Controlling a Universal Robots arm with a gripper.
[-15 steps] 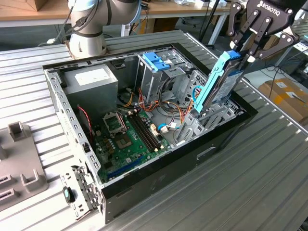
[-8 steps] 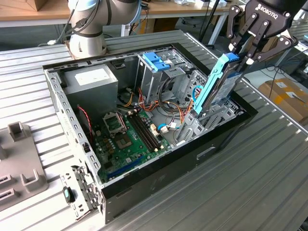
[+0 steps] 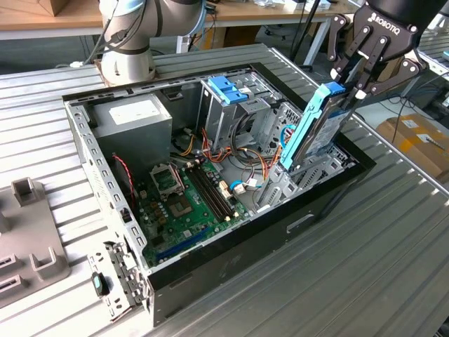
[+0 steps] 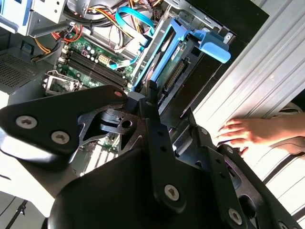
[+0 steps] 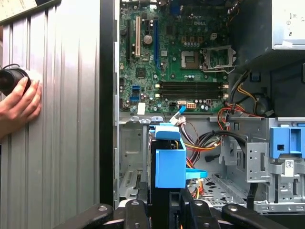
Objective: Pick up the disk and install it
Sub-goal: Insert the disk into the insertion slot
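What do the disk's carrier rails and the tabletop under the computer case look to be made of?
Carrier rails on the disk: light-blue moulded plastic by the look, matte and evenly coloured. Tabletop: ribbed bare metal, probably aluminium, given its dull grey sheen and straight grooves.

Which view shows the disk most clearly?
The exterior view: there the disk shows along its whole length, tilted, its upper end in the gripper, its lower end inside the case. The second wrist view shows its underside; the first wrist view shows its blue end.
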